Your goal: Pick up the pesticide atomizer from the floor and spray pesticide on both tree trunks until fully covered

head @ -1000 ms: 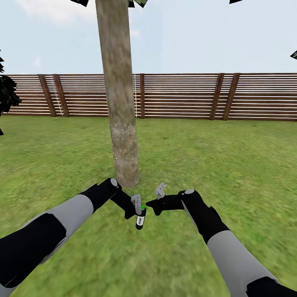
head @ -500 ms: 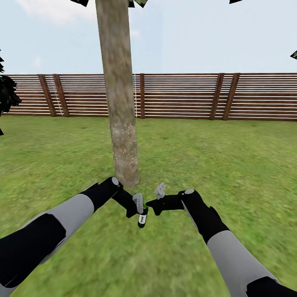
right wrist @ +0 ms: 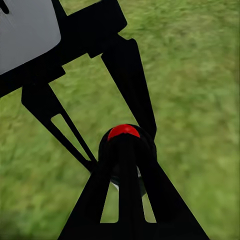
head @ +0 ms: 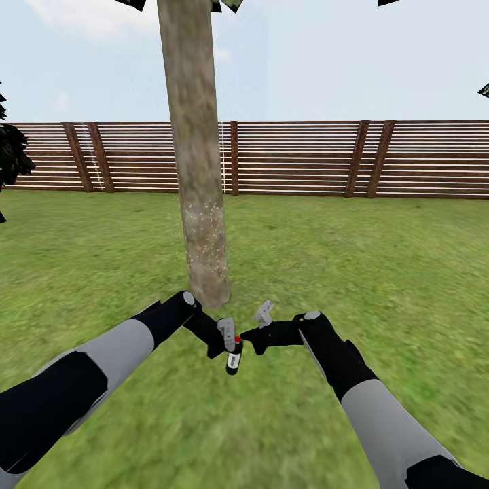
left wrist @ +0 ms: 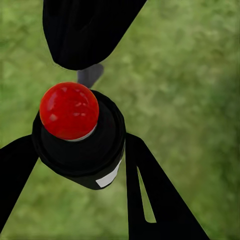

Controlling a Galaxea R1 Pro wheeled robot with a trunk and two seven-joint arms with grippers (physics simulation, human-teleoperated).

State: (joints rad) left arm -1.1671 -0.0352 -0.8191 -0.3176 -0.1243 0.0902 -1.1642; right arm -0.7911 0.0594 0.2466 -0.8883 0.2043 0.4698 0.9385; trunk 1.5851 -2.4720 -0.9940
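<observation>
One tree trunk (head: 197, 170) rises straight ahead from the grass floor (head: 353, 272), a thick grey-brown column with white pesticide specks (head: 205, 231) on its lower part. Just in front of its base my left gripper (head: 229, 345) is shut on the pesticide atomizer (head: 233, 356), a small black sprayer with a pale strip. In the left wrist view the atomizer (left wrist: 85, 155) sits between two black fingers (left wrist: 150, 195), its dot (left wrist: 69, 110) red. My right gripper (head: 250, 335) is shut, its tips (right wrist: 125, 146) right at the atomizer's red top (right wrist: 123, 131).
A brown slatted fence (head: 305, 159) closes the lawn behind the trunk. A dark conifer (head: 10, 159) stands at the far left. Open grass lies on both sides of the trunk and to the right.
The dot on the atomizer has turned from green to red. Both arms have hardly moved; the left gripper with the atomizer has shifted very slightly.
</observation>
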